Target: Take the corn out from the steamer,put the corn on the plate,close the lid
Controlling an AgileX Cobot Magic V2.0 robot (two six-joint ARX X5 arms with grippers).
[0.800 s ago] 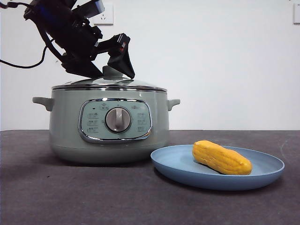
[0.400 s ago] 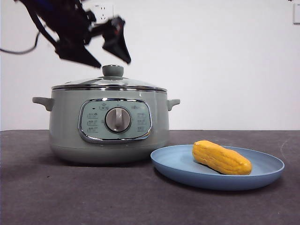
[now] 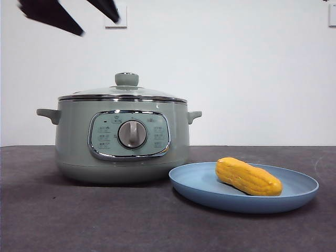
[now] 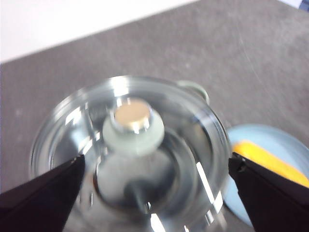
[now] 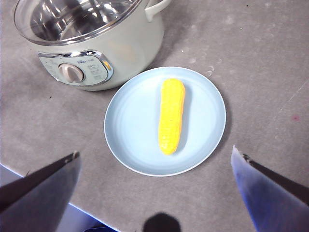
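Note:
The sage-green steamer [image 3: 73, 142] stands at the left with the glass lid [image 3: 123, 92] sitting shut on it. The corn [image 3: 248, 177] lies on the light-blue plate [image 3: 199, 184] to the steamer's right. My left gripper [image 3: 100, 27] is open and empty, high above the lid's knob [image 3: 126, 79] and to the left. The left wrist view shows the knob [image 4: 133, 126] well below my left gripper [image 4: 155, 162]. My right gripper [image 5: 155, 154] is open and empty, off to the side of the plate [image 5: 130, 125] and corn [image 5: 171, 116] and higher than them. It sees the steamer [image 5: 120, 53] too.
The dark grey table [image 3: 105, 220] runs in front of the steamer and plate. A white wall with a socket [image 3: 116, 23] stands behind. The table's edge [image 5: 53, 186] shows in the right wrist view.
My left gripper has moved away from the lid's knob and risen up and to the left. The lid stays on the steamer. Corn and plate have not moved.

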